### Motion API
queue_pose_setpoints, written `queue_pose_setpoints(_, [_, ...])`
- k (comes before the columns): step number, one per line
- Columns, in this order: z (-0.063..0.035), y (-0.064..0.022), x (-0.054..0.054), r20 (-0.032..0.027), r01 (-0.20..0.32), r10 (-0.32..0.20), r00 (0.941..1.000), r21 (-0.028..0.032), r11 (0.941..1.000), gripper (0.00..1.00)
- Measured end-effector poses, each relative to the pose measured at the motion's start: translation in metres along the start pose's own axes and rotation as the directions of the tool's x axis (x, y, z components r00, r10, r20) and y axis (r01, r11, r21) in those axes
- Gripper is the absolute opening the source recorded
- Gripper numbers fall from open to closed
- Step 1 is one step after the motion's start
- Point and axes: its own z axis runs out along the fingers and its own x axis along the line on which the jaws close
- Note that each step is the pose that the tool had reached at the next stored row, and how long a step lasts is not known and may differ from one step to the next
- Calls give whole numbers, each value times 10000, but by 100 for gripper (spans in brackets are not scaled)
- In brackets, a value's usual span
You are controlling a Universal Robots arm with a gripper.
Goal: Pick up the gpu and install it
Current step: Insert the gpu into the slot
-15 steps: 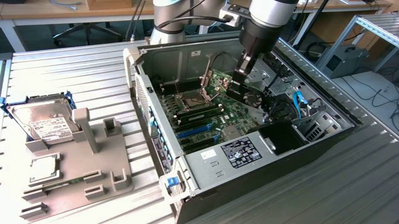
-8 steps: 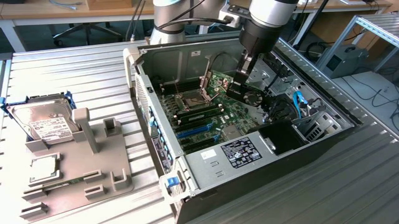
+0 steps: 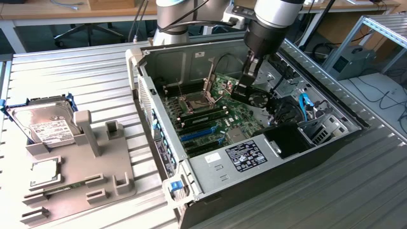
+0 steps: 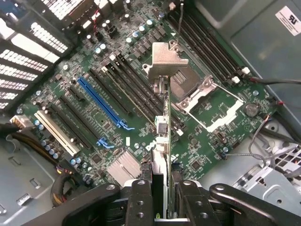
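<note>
My gripper (image 3: 247,89) is down inside the open computer case (image 3: 145,90), shut on the gpu (image 3: 259,99), a dark card with a round fan. The wrist view has the gpu (image 4: 162,127) edge-on between my two black fingers (image 4: 141,200), its silver bracket (image 4: 167,59) at the far end. The card hangs above the green motherboard (image 4: 207,136), over the black slots beside the CPU socket (image 4: 200,96). It touches no slot. A long blue slot (image 4: 103,101) lies apart from the card, also seen as the blue slot (image 3: 198,132) near the case's rear.
A grey fixture plate (image 3: 76,167) lies at the exterior view's left, with a silver hard drive (image 3: 43,123) standing in it. Inside the case are a labelled power supply (image 3: 245,155), a blue cable (image 3: 304,106) and a drive cage (image 3: 318,126).
</note>
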Motion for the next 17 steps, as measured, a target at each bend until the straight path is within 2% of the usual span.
queue_pose_setpoints(11, [0,0,0,-28,733,-733,9973,-2,9973,26])
queue_pose_setpoints(17, [0,0,0,-50,1308,-1308,9914,-5,9914,26])
